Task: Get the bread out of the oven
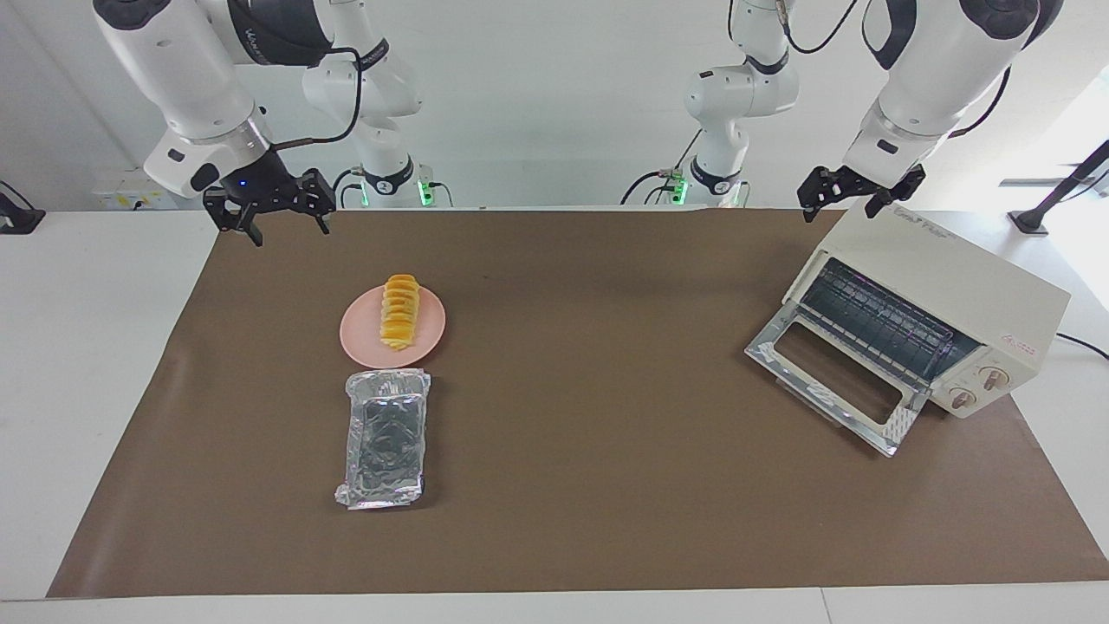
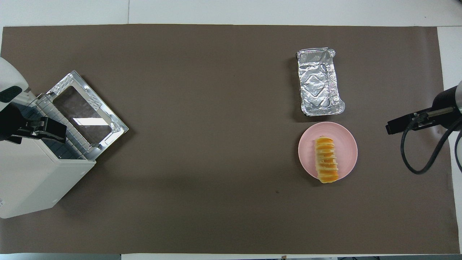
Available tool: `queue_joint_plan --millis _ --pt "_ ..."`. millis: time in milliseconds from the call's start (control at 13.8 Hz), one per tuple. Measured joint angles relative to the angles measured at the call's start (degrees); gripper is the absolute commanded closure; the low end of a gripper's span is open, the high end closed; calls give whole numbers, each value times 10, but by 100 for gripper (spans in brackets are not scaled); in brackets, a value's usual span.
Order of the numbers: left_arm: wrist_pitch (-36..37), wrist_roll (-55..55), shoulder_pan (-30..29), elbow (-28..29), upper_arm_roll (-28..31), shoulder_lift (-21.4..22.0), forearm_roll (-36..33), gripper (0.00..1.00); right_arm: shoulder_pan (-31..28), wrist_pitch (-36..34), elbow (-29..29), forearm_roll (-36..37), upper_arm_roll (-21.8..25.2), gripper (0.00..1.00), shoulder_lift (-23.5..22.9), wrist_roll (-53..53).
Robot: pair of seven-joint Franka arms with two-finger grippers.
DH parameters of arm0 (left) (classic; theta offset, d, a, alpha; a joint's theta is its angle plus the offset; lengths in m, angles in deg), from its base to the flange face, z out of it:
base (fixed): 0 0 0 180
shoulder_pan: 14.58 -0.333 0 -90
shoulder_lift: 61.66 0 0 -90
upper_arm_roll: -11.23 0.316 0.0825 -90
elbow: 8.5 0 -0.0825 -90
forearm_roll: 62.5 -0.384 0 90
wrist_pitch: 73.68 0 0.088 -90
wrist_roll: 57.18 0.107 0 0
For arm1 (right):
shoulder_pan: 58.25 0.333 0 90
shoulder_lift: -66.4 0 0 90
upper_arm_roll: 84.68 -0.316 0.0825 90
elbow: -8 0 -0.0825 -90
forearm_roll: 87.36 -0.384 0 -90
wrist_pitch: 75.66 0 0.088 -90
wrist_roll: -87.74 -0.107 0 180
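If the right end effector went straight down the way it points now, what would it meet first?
Probably the brown mat, beside the plate at the right arm's end. The right end effector hangs open and empty, apart from the pink plate and bread; depth is unclear.

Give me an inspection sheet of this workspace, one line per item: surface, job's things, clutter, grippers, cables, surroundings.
Surface: brown mat covering a white table.
Job's things: bread lying on the pink plate; oven at the left arm's end of the table, door dropped open, rack bare.
Clutter: foil tray, empty, beside the plate and farther from the robots.
Grippers: right gripper raised over the mat beside the plate, jaws open, empty; left gripper over the oven's top edge, jaws open, empty.
Cables: black cable looping from the right arm's wrist; cord trailing from the oven.
Surroundings: white wall, wall socket box.
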Motion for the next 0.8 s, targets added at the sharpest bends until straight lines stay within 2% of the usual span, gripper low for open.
queue_joint_plan --millis 796 --pt "0 0 0 0 0 0 0 0 -2 0 -12 4 2 0 0 -1"
